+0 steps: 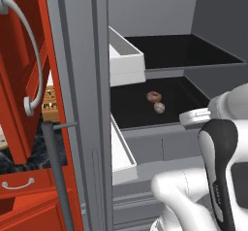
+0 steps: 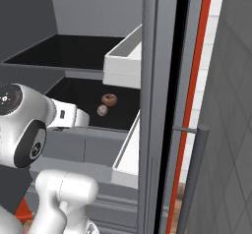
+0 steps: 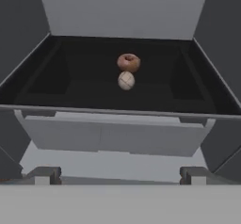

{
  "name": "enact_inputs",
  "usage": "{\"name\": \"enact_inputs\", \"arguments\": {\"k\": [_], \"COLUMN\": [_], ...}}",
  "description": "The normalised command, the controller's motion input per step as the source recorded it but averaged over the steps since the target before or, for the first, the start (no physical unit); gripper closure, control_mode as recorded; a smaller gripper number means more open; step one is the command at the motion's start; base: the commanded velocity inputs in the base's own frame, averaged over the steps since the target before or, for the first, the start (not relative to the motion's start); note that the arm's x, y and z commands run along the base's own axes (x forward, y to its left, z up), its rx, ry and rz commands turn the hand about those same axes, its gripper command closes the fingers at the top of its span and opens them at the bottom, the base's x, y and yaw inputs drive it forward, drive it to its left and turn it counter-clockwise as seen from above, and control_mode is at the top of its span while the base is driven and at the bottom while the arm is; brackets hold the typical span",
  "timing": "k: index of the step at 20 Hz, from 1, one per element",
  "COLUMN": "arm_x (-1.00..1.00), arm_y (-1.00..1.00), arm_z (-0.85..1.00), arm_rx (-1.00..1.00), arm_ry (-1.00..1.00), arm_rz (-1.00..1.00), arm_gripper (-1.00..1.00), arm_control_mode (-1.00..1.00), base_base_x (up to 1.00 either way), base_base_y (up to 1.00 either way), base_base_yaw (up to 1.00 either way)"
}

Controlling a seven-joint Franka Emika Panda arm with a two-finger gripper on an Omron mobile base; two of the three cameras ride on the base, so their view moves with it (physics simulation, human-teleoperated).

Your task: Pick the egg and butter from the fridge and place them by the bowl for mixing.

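From the left base view, the fridge (image 1: pixel 92 104) stands open, its white door bins (image 1: pixel 127 62) jutting out beside two dark shelves. On the lower shelf (image 1: pixel 140 111) sits a brownish ring-shaped thing like a doughnut (image 1: pixel 154 96), and just in front of it, touching or nearly so, a small pale rounded thing that may be the egg (image 1: pixel 159 107). The white arm (image 1: pixel 218 142) rises at the lower right, reaching toward that shelf; red cupboards (image 1: pixel 24 79) stand to the left with a curved handle (image 1: pixel 29 55). From the right base view, the same shelf (image 2: pixel 78 98) holds the doughnut (image 2: pixel 109 99) and the egg (image 2: pixel 102 110) close together, with the arm (image 2: pixel 29 125) at the left and the fridge's long bar handle (image 2: pixel 192 179) at the right. In the hand view, the end effector (image 3: pixel 120 175) faces the lower shelf (image 3: pixel 70 89) head-on from outside the fridge, its finger tips (image 3: pixel 43 175) spread wide apart with nothing between them; the doughnut (image 3: pixel 128 62) and egg (image 3: pixel 126 80) lie mid-shelf, well ahead of it.
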Motion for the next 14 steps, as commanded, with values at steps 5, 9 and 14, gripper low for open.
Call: {"name": "enact_inputs", "arguments": {"k": [5, 9, 14], "arm_x": [0.4, 0.48, 0.39], "arm_y": [-0.05, 0.0, -0.02], "arm_z": [-0.02, -0.15, -0.19], "arm_rx": [0.02, 0.02, 0.06], "arm_ry": [-0.01, 0.0, 0.01], "arm_rz": [-0.03, -0.04, -0.02], "arm_gripper": [-1.0, -1.0, -1.0], "arm_control_mode": [-1.0, -1.0, -1.0], "base_base_x": [0.0, 0.0, 0.0], "base_base_y": [0.0, 0.0, 0.0], "base_base_yaw": [0.0, 0.0, 0.0]}}
